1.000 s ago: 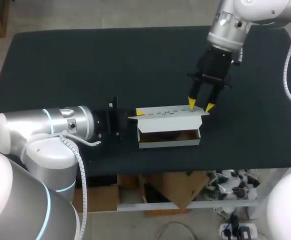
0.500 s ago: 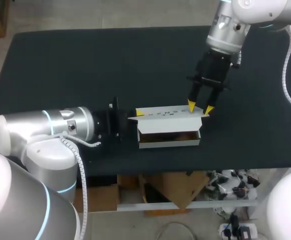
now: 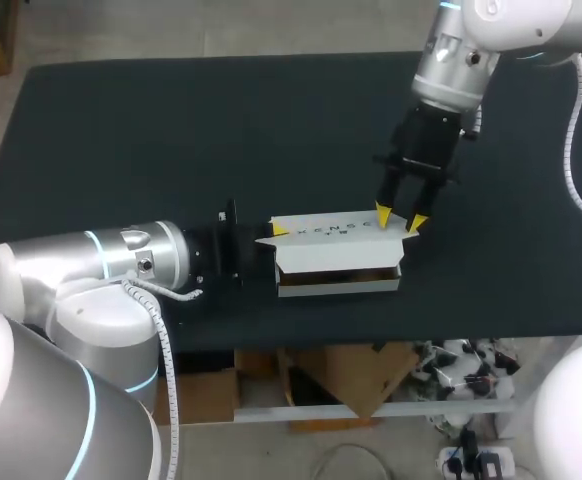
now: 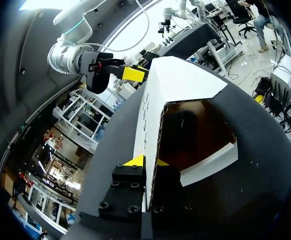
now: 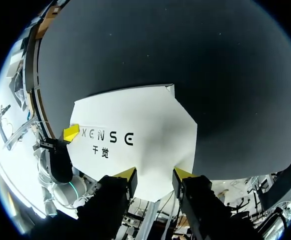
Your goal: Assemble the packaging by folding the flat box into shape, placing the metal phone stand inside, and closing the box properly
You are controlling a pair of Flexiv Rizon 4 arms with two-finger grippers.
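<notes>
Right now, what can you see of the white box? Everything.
The white box is cardboard, brown inside, folded up near the table's front edge. Its front is open and its printed lid panel is raised. The left gripper pinches its left end wall; the right gripper, open, sits at the lid's right rear edge. Contents unclear.

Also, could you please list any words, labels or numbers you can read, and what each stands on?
On the white lid of the box, right wrist view: one row of dark capital letters, a brand mark, which I leave unquoted.
Beneath that row: two smaller characters, likewise unquoted.
Head view: the same print, too small to read.
Left wrist view: seen edge-on, unreadable.
No numbers or other labels.
</notes>
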